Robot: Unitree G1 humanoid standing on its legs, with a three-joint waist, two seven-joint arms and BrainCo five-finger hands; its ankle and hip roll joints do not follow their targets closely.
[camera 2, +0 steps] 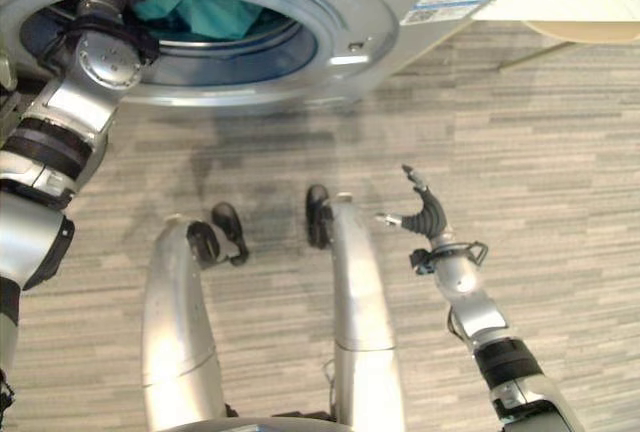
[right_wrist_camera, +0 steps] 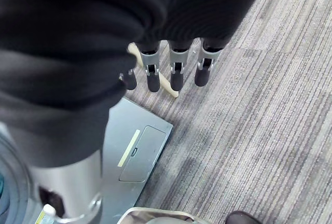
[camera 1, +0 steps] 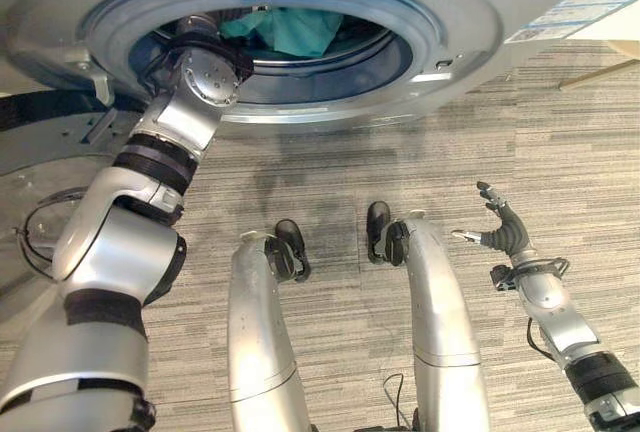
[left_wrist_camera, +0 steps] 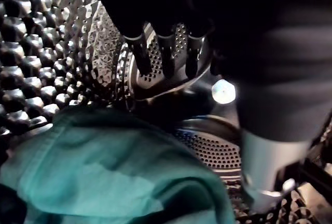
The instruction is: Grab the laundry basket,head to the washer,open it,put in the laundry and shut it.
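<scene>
One teal garment (left_wrist_camera: 114, 172) inside drum (left_wrist_camera: 46, 47), beneath open-fingered left hand (left_wrist_camera: 166, 53).

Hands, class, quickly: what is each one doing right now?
Left hand: open, fingers straight inside the washer drum, above the teal laundry, holding nothing.
Right hand: open, fingers spread over the carpet, holding nothing.

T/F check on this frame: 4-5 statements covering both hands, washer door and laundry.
1. The washer door is shut. False: its opening is uncovered and the left arm reaches into the drum.
2. Teal laundry lies inside the drum. True.
3. The left hand is clenched on the laundry. False: its fingers are straight, clear of the cloth.
4. The right hand is open over the carpet, holding nothing. True.
5. The right hand rests on the washer. False: it is apart from it.
</scene>
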